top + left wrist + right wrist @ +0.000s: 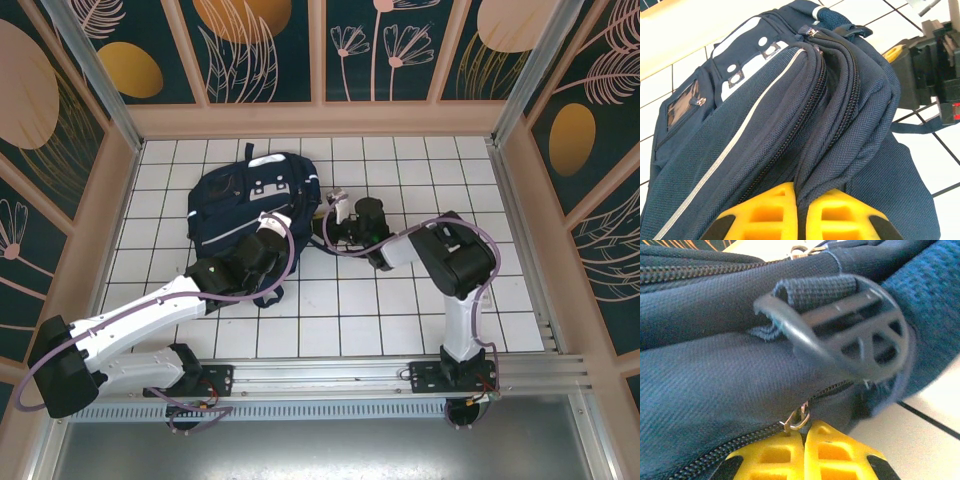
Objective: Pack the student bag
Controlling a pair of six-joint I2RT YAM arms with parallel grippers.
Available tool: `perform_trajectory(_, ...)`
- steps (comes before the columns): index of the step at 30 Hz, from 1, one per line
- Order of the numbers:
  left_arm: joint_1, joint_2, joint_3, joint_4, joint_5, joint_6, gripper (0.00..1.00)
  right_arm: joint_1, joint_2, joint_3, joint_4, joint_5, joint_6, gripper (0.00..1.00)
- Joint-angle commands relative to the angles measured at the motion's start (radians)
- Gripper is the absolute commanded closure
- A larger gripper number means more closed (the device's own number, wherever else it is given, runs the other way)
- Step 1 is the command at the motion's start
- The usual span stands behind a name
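Note:
The student bag (245, 200) lies on the white tiled floor, navy blue with a white diagonal stripe (745, 125). My left gripper (268, 243) sits at the bag's near right edge. In the left wrist view the left gripper (801, 194) is shut, its yellow fingers (767, 212) pinching a fold of bag fabric beside a zipper (790, 135). My right gripper (326, 230) reaches the bag's right side. In the right wrist view the right gripper (804, 427) is shut on the metal zipper pull (797, 421) of a side zipper, just below a dark plastic strap buckle (850, 340).
A raised wooden rim (320, 120) and patterned walls enclose the tiled floor (420, 310). The right arm's dark body (930, 65) stands close to the bag's right side. A loose bag strap (920, 127) lies on the tiles beside it.

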Motion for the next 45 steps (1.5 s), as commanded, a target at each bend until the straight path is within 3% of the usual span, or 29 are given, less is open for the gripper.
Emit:
perform_trajectory(1, 0.016, -0.008, 0.026, 0.083, -0.070, -0.036, 1.00, 0.009, -0.111, -0.061, 0.064, 0.002, 0.006, 1.00)
perform_trajectory(13, 0.024, 0.030, 0.009, 0.137, -0.059, -0.052, 1.00, 0.107, -0.314, -0.197, -0.016, 0.078, -0.025, 1.00)
perform_trajectory(20, 0.025, 0.057, 0.005, 0.166, -0.041, -0.072, 1.00, 0.226, -0.377, -0.229, -0.064, 0.155, -0.032, 1.00)
perform_trajectory(27, 0.025, 0.074, -0.006, 0.205, 0.056, -0.097, 1.00, 0.362, -0.405, -0.233, -0.106, 0.257, -0.034, 1.00)
perform_trajectory(29, 0.025, 0.058, -0.016, 0.221, 0.089, -0.105, 0.90, 0.368, -0.412, -0.245, -0.108, 0.281, -0.032, 1.00)
perform_trajectory(30, 0.027, 0.047, -0.020, 0.225, 0.097, -0.109, 0.71, 0.366, -0.418, -0.257, -0.104, 0.301, -0.032, 1.00)
perform_trajectory(31, 0.027, 0.037, -0.021, 0.227, 0.104, -0.115, 0.59, 0.365, -0.424, -0.266, -0.104, 0.316, -0.032, 1.00)
perform_trajectory(32, 0.027, 0.025, -0.019, 0.229, 0.111, -0.120, 0.55, 0.360, -0.431, -0.277, -0.101, 0.324, -0.032, 1.00)
perform_trajectory(40, 0.059, 0.052, 0.026, 0.232, 0.215, -0.151, 0.53, 0.345, -0.468, -0.345, -0.081, 0.358, -0.020, 1.00)
perform_trajectory(45, 0.086, 0.068, 0.073, 0.262, 0.315, -0.153, 0.44, 0.334, -0.464, -0.380, -0.055, 0.385, -0.002, 1.00)
